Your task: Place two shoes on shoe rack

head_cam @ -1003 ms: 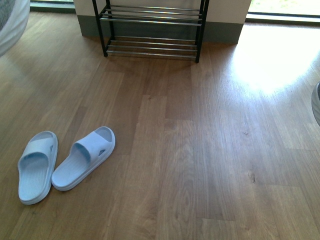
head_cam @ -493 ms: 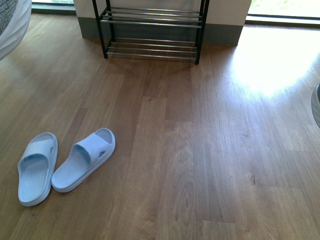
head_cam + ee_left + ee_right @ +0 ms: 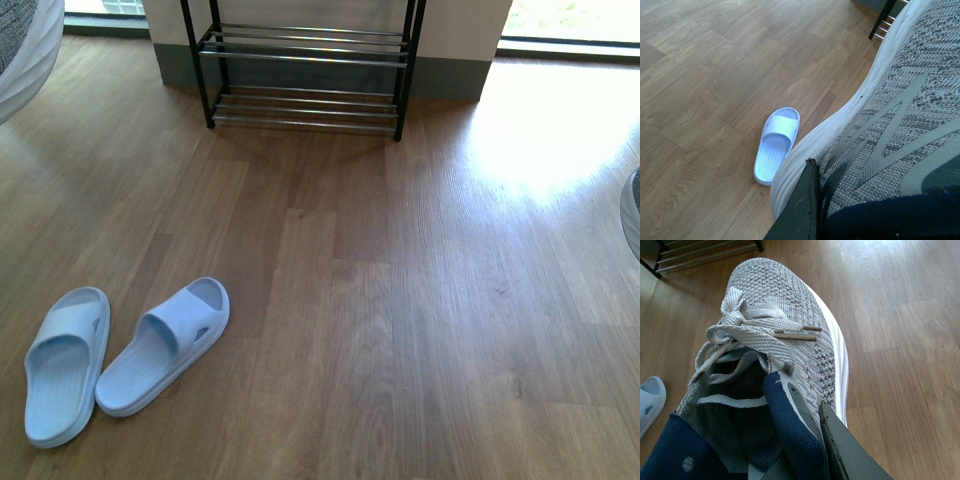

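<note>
Two shoes hang clear of the floor [image 3: 400, 300], one per arm, and neither is on the shoe rack [image 3: 305, 70] yet. The left fingers [image 3: 802, 207] pinch the first shoe [image 3: 900, 115] near its collar, one dark finger flat against the grey knit side. The right fingers [image 3: 842, 452] clamp the collar wall of the second shoe [image 3: 785, 305]. In the front view the rack stands at twelve o'clock, well ahead, its bars running nine to three. The shoes show there only as slivers at ten and three o'clock. The second shoe's toe points roughly towards the rack, so its long axis crosses the bars. Neither arm looks clearly nearer, I judge. A pair of pale blue slippers [image 3: 150, 345] lies at eight o'clock, off the straight path.
</note>
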`<state>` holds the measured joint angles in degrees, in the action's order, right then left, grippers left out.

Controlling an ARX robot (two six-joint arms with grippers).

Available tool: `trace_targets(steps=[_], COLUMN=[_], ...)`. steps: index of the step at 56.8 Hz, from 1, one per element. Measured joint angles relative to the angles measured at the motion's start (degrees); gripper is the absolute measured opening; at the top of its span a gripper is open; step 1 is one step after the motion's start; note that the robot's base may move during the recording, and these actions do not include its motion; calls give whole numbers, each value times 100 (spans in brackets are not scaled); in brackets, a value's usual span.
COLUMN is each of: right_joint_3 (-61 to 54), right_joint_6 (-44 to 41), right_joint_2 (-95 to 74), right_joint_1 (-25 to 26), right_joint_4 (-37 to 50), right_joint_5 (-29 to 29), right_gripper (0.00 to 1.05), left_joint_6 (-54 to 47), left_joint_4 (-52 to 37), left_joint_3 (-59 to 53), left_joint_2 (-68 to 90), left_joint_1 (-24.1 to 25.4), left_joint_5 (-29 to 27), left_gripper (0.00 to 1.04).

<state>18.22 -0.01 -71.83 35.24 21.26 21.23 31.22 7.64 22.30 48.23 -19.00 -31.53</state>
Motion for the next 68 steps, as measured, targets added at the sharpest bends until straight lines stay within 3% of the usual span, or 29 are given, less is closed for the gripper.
trace_targets(steps=[68], right_joint_3=[-4], right_joint_6=[2], right_joint_2=[-2], right_joint_1=[2], right_joint_4=[0], right_joint_5=[-2], right_gripper=[1], left_joint_6=[-7], left_joint_4=[0], left_joint_3=[-7], left_joint_2=[-13], left_joint_1=[4], left_joint_5=[0], left_gripper=[2])
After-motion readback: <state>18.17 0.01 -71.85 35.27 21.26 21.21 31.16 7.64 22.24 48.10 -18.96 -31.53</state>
